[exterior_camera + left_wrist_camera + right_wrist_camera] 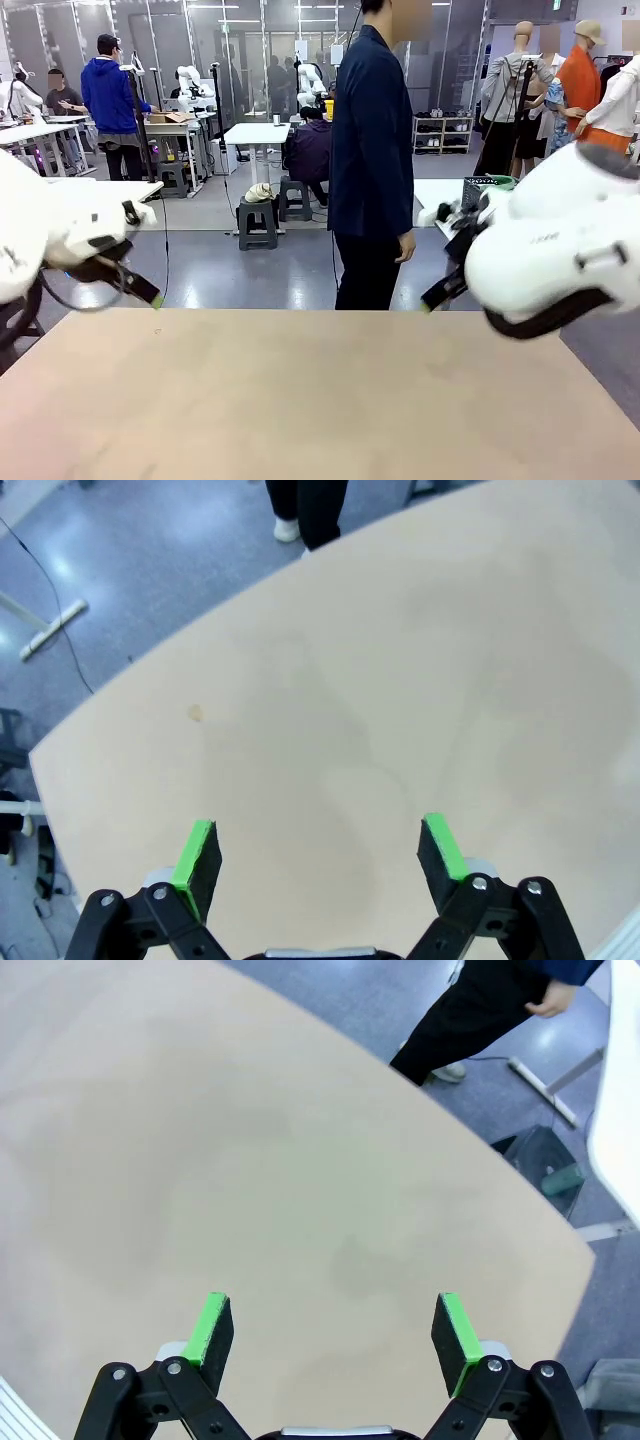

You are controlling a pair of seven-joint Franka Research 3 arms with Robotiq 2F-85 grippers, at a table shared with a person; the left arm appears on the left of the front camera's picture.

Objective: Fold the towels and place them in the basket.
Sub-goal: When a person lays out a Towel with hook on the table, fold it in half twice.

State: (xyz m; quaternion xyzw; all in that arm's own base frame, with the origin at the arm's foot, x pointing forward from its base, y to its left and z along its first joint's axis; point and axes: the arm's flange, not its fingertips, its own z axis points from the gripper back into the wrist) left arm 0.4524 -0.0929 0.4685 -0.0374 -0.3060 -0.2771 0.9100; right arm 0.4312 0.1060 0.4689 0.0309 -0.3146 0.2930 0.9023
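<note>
At the far left of the front view, the left arm's white casing bulges in and is cut off by the frame edge. The left gripper [148,292] points down and to the right, hanging well above the far-left edge of the tan table [320,400]. From this side one green-tipped finger shows, and the rest is hidden behind the arm. In the left wrist view, its two green pads [198,855] stand wide apart at the bottom of the frame, with tabletop between them. They hold nothing and touch nothing.

In the middle of the front view, a person [372,150] in a dark jacket stands at the table's far edge, turned sideways. One hand [405,248] hangs loose at the hip.

Right of the person, a dark lattice basket [482,192] sits on a white table in the background, well apart from the tan table. The right arm hides its right side. A green shape [503,182] shows at its rim, too small to tell whether it is a towel.

The right arm's white casing takes up the right side of the front view and is cut off at the edge. The right gripper [432,298] points down and to the left over the table's far-right edge, and it is dark and hard to make out. In the right wrist view, its green fingertips [212,1325] are spread wide above the tabletop. They grip nothing and touch nothing.
</note>
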